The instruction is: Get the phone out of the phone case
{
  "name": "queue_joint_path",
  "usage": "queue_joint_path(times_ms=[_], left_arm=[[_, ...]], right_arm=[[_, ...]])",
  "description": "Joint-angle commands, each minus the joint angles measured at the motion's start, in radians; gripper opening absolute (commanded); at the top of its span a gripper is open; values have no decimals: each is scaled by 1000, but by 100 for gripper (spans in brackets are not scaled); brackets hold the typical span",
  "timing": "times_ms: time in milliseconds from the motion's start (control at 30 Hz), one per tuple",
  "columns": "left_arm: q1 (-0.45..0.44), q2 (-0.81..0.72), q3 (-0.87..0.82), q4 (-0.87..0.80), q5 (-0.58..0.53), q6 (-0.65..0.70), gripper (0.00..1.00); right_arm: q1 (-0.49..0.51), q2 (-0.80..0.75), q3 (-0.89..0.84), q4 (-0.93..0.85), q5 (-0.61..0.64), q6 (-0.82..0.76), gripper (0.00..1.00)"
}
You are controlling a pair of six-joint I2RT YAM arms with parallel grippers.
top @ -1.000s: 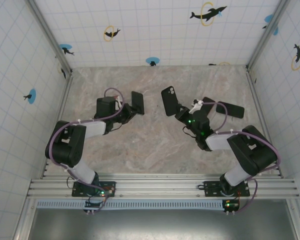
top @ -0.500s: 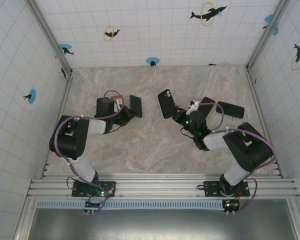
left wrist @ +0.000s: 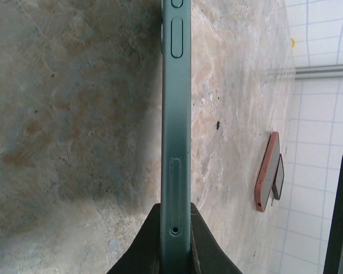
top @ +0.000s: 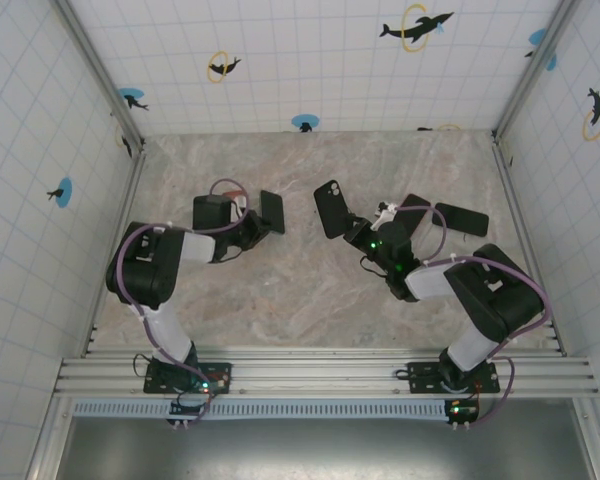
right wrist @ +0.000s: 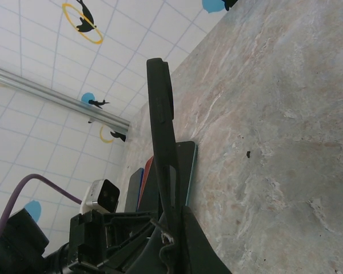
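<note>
My left gripper is shut on the phone, a dark slab held off the table at centre left. The left wrist view shows the phone edge-on, teal-green with side buttons, pinched between that gripper's fingers. The black phone case, with a camera cutout, is a short gap to the right and apart from the phone, with my right gripper shut on it. In the right wrist view the case stands edge-on in that gripper, the teal phone just behind it.
Two more dark handsets lie at the right rear of the marble table. A salmon-coloured handset shows there in the left wrist view. Tiled walls enclose the table, with a metal rail along the front.
Both arms have folded in slightly. The case has drifted a little left and down, and the phone has shifted slightly, both still gripped.
</note>
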Motion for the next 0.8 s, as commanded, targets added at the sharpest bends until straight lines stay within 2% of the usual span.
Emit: queue_joint_path(times_ms=[0, 500, 767], left_arm=[[15, 25, 35, 32, -5, 27, 8], [19, 32, 88, -135, -74, 104, 27], [18, 32, 91, -188, -125, 121, 28]], right_arm=[[4, 14, 28, 61, 1, 5, 5], [1, 34, 29, 87, -16, 25, 5], [-2, 31, 14, 98, -18, 34, 5]])
